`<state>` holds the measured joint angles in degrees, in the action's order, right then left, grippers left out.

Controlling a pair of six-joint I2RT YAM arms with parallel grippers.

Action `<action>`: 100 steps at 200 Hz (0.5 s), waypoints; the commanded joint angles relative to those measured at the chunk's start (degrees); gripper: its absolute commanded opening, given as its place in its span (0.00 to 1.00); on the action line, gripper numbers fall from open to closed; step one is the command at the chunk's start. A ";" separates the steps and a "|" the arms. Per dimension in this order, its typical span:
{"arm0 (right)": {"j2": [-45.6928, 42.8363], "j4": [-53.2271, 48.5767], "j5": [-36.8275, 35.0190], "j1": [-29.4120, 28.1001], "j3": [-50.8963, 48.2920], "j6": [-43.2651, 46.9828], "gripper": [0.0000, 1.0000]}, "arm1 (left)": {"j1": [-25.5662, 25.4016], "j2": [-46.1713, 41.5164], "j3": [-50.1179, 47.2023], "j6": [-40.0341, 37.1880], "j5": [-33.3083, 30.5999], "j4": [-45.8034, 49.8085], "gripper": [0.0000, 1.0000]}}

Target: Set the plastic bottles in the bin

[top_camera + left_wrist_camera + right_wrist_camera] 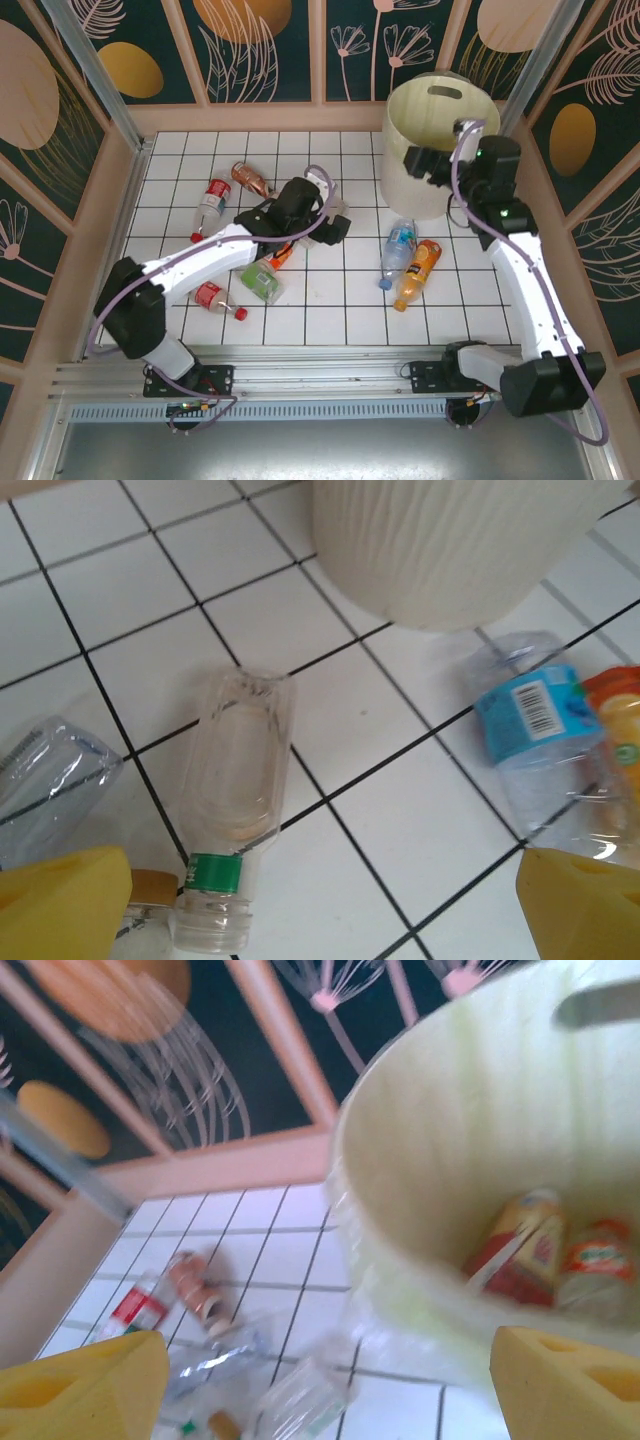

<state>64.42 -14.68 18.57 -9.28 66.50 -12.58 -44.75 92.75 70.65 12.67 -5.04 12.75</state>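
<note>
The bin (pixel 440 110) stands at the back right, a pale cream bucket. My right gripper (pixel 413 160) hangs over its near rim, open and empty (pixel 325 1385); two red-labelled bottles (pixel 520 1250) lie inside the bin (pixel 450 1140). My left gripper (pixel 336 228) is well above the tiles left of the bin, open (pixel 325 910). A clear bottle with a green neck band (pixel 235 800) lies below its fingertips, towards the left one (pixel 60 905). A blue-labelled bottle (pixel 535 730) and an orange bottle (pixel 620 730) lie on the right fingertip's side.
More bottles lie loose on the tiled floor: an amber one (pixel 250 180), a red-labelled one (pixel 210 205), a green one (pixel 262 282), another red one (pixel 218 298). The blue (pixel 398 250) and orange (pixel 418 272) bottles lie in front of the bin. Wooden walls enclose the tiles.
</note>
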 commanded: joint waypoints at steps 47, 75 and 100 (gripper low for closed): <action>-11.54 5.40 -1.69 -10.69 -17.32 -3.42 0.84 | 6.14 13.52 10.89 -5.60 5.72 8.10 0.96; -15.89 6.45 -0.84 -11.80 -23.58 -5.88 0.84 | 6.17 20.32 17.25 -10.44 3.70 13.38 0.94; -16.82 5.92 -0.89 -12.27 -25.72 -6.16 0.84 | 6.74 24.92 20.32 -11.90 2.64 14.99 0.90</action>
<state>48.73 -10.98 17.98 -20.80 42.50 -17.12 -38.28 113.93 87.72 4.86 -1.65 22.98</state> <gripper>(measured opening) 0.843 0.912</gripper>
